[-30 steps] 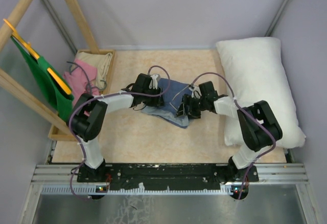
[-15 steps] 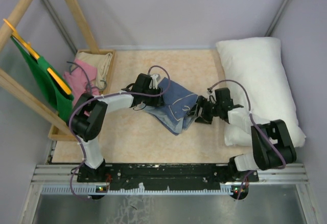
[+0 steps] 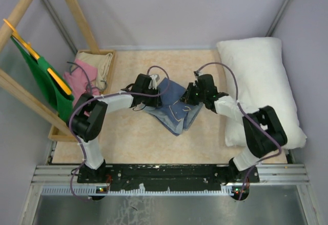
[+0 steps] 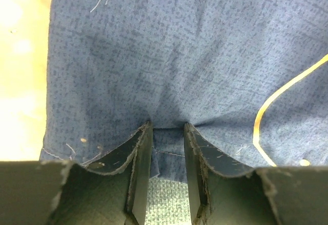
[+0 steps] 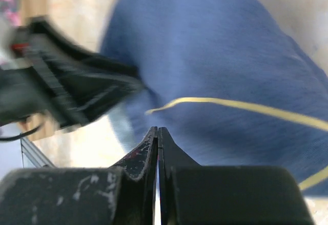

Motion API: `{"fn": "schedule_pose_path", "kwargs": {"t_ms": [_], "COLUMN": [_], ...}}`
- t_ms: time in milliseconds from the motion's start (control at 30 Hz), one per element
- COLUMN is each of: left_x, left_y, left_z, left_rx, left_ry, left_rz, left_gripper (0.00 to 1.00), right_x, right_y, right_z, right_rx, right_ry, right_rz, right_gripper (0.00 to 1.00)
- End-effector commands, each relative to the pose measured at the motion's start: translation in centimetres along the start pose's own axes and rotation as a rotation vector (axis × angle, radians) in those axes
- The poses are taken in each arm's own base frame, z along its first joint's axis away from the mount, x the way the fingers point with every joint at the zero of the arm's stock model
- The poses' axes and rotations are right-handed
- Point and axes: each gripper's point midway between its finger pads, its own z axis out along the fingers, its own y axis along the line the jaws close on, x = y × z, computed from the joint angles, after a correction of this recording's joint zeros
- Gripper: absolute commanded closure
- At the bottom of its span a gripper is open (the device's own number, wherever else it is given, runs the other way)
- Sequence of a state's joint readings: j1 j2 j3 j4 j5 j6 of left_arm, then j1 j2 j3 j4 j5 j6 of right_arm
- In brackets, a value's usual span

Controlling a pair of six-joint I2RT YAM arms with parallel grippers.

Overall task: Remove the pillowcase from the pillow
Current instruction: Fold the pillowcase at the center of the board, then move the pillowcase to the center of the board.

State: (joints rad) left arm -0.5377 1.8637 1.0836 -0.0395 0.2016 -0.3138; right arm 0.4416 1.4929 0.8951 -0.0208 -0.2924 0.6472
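The navy-blue pillowcase lies crumpled on the table's middle, off the pillow. The white pillow lies bare along the right side. My left gripper sits at the pillowcase's upper left edge. In the left wrist view its jaws are closing on a fold and hem of the blue fabric, which puckers at the tips. My right gripper hovers at the cloth's upper right edge. In the blurred right wrist view, my right gripper is shut with nothing between its fingers, over the pillowcase.
A wooden tray at the left holds beige and pink cloths. A green cloth with a yellow hanger hangs on a wooden rack at the far left. Grey walls close in both sides.
The right gripper swung out toward the pillow, then back up-left to the pillowcase's right edge, and went from open to shut. The left jaws narrowed on the fabric.
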Motion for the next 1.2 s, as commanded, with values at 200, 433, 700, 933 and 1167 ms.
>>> {"fn": "schedule_pose_path", "kwargs": {"t_ms": [200, 433, 700, 933, 1167], "left_x": [4.6, 5.4, -0.2, -5.9, -4.2], "left_y": [1.8, -2.8, -8.5, -5.9, -2.7], "left_z": [-0.5, 0.4, 0.6, -2.9, -5.7], "left_rx": [-0.060, 0.032, 0.178, 0.089, -0.027], "left_ry": [0.084, 0.033, -0.114, -0.172, -0.144], "left_rz": [-0.089, -0.221, -0.219, -0.053, 0.005], "left_gripper": [0.75, 0.70, 0.59, 0.41, 0.33], "right_x": [3.2, -1.1, -10.2, -14.2, -14.4], "right_y": [-10.9, -14.0, -15.0, -9.9, -7.3], "right_z": [5.6, 8.5, 7.4, 3.7, 1.0], "right_rx": [0.126, 0.156, 0.131, 0.045, 0.117], "right_ry": [0.076, 0.063, 0.029, -0.050, -0.131], "right_rz": [0.243, 0.256, 0.139, 0.053, -0.037], "right_gripper": [1.00, 1.00, 0.93, 0.70, 0.51]}}
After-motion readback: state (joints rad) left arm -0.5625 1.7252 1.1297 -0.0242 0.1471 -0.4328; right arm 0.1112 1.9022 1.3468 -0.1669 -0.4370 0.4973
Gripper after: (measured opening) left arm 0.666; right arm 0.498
